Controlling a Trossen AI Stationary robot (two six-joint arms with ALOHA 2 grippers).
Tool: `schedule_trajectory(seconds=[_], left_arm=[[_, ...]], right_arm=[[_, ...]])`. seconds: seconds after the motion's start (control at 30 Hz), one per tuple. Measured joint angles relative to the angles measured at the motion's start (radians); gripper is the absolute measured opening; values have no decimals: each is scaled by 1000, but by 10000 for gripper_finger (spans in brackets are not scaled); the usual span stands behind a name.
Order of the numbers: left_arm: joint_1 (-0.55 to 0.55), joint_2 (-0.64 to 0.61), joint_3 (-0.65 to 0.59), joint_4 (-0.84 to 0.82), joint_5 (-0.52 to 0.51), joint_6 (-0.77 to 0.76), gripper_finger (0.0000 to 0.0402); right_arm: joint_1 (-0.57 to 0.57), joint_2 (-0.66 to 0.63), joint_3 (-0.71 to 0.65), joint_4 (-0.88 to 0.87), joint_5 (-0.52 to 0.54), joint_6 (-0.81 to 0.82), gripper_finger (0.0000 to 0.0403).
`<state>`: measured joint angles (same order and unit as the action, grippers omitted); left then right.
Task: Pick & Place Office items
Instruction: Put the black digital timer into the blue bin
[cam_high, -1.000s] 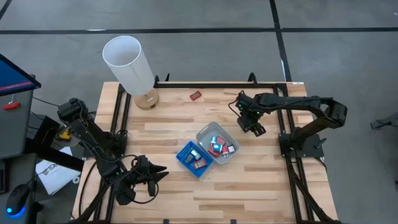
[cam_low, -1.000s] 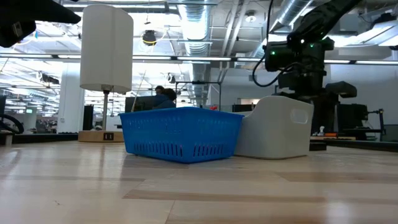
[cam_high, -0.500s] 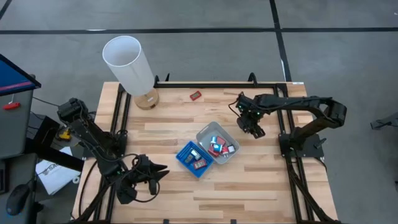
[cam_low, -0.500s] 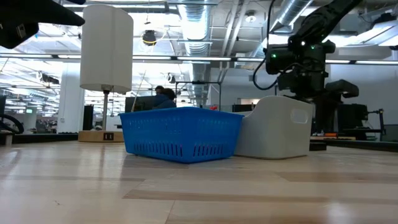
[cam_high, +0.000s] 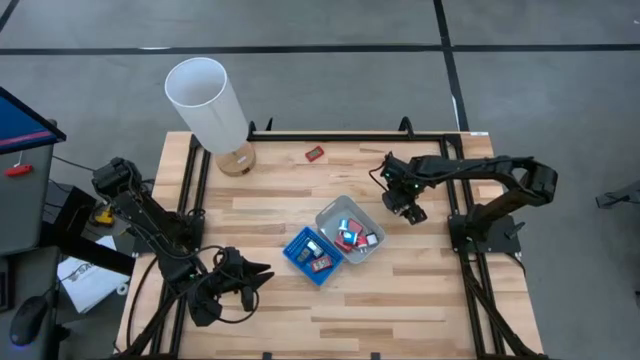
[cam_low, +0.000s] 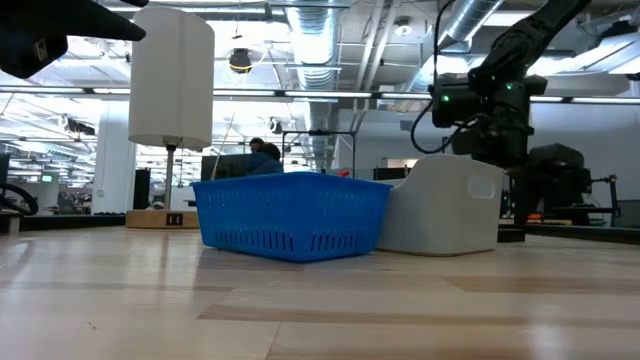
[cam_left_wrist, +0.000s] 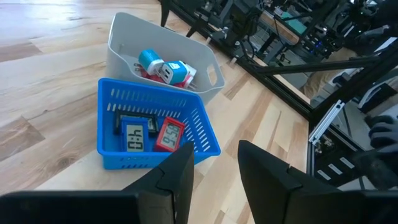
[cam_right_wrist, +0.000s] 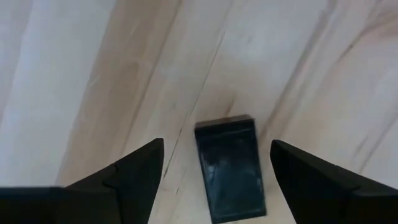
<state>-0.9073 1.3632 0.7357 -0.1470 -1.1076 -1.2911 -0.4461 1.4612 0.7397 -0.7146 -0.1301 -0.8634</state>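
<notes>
My right gripper (cam_right_wrist: 211, 171) hangs over the bare wood on the right part of the light wooden slatted table (cam_high: 400, 290), just beside the pale grey plastic tray (cam_high: 352, 232), and its two dark fingers (cam_right_wrist: 134, 171) now stand wide apart, wider than a moment ago. Between them, flat on the boards, lies a small black rectangular block (cam_right_wrist: 229, 167), touched by neither finger. I judge that I am lined up for a pick, not yet holding anything.

Against the earlier overhead picture, my right arm has pulled slightly back toward its own side of the table, and from table height it sits a little further right. Apart from a slight shift of my left gripper, nothing else has shifted.

My left gripper (cam_left_wrist: 214, 174) waits raised at the near left corner, fingers partly parted and empty, looking at the blue slotted plastic basket (cam_left_wrist: 112, 152) with its two small digital clocks (cam_left_wrist: 152, 134), and the grey tray behind it with red, white and blue pieces (cam_left_wrist: 163, 67). One small red item (cam_high: 314, 153) lies alone near the tall white cylinder on a wooden base (cam_high: 208, 104).
</notes>
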Motion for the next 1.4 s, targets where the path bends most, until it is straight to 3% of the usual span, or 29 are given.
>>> schedule_trajectory(seconds=[0.37, 0.83, 1.17, 1.4], left_arm=[[11, 0, 0, 36, 9, 0, 121], [11, 0, 0, 37, 13, 0, 121], [11, -1, 0, 40, 23, 0, 121], [11, -1, 0, 36, 23, 0, 121]], right_arm=[[-4, 0, -61, 150, 9, 19, 286], [-60, 1, -61, 146, 5, 18, 286], [-28, 102, -52, 135, 1, 42, 285], [-40, 72, -60, 159, 7, 49, 257]])
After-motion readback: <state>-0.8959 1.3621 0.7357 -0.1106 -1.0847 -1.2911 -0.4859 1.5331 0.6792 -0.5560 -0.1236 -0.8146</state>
